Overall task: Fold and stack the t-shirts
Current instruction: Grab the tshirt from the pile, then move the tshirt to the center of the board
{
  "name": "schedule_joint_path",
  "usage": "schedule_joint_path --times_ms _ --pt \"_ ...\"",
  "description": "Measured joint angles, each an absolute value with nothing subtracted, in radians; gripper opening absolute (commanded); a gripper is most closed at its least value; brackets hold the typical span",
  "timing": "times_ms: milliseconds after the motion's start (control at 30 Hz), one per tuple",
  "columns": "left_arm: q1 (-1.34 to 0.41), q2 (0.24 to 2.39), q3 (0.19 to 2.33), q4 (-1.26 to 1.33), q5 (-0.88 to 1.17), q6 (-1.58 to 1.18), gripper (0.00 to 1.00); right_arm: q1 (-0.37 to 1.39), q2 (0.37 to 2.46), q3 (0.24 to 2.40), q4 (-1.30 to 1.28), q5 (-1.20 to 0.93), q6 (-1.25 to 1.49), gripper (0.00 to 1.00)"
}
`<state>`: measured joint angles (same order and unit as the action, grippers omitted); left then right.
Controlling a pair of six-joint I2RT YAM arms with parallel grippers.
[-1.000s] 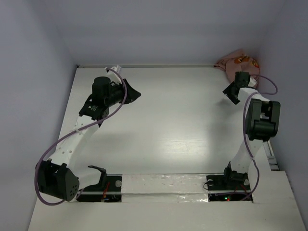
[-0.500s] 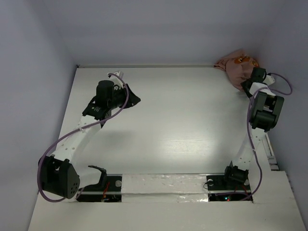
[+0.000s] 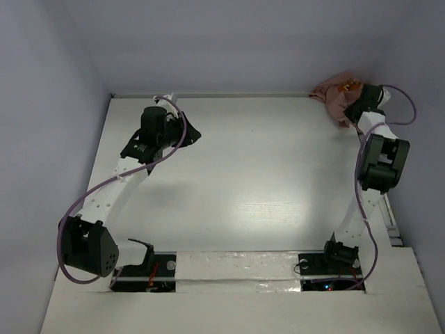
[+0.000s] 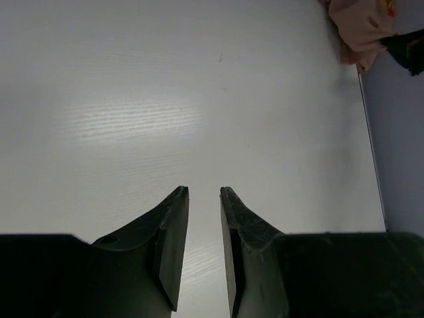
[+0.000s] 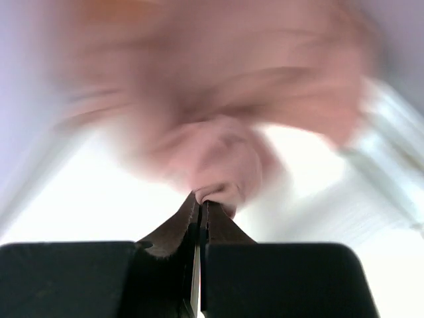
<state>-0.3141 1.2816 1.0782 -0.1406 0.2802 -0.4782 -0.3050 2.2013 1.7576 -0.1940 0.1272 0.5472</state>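
Starting from scratch, by the look of it: the white table (image 3: 264, 181) stretches out ahead of both sets of jaws with nothing folded or stacked on it. The pink t-shirt (image 3: 335, 93) is one crumpled heap, bunched right at the right gripper (image 3: 350, 115) and spilling beyond its tips. Those jaws are pressed almost together, with a small wad of pink cloth pinched between them. The left gripper (image 4: 204, 192) sits well apart from the shirt, its jaws parted by a narrow gap with nothing between them and only table below. My read is that the grab is made, while spreading, folding and stacking are all left. The right wrist view is badly blurred, so I cannot tell which part is pinched. The print shows only as orange flecks.
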Motion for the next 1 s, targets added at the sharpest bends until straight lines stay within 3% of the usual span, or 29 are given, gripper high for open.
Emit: schedule_joint_path --times_ms 100,167,400,567,733,900,1000 --pt "-0.314 1.310 1.151 -0.163 0.254 -0.472 0.22 -0.226 1.995 1.740 -0.191 0.012 0.521 0.00" --pt "-0.311 1.326 1.198 -0.173 0.231 -0.468 0.22 -0.167 1.892 1.839 -0.200 -0.100 0.525 0.00" --pt "-0.249 1.331 1.335 -0.236 0.181 -0.453 0.26 -0.115 1.923 2.618 -0.130 -0.495 0.695 0.00" --pt "-0.175 1.330 1.386 -0.258 0.168 -0.453 0.30 -0.140 1.891 2.643 0.083 -0.653 0.923 0.00" --pt "-0.128 1.317 1.391 -0.293 0.134 -0.454 0.33 -0.127 1.838 2.293 0.363 -0.868 1.155 0.00" --pt "-0.117 1.315 1.367 -0.270 0.147 -0.469 0.42 -0.075 1.703 1.594 0.706 -1.079 1.344 0.00" --pt "-0.144 1.330 1.297 -0.215 0.178 -0.481 0.43 -0.033 1.547 1.114 0.656 -1.159 1.283 0.00"
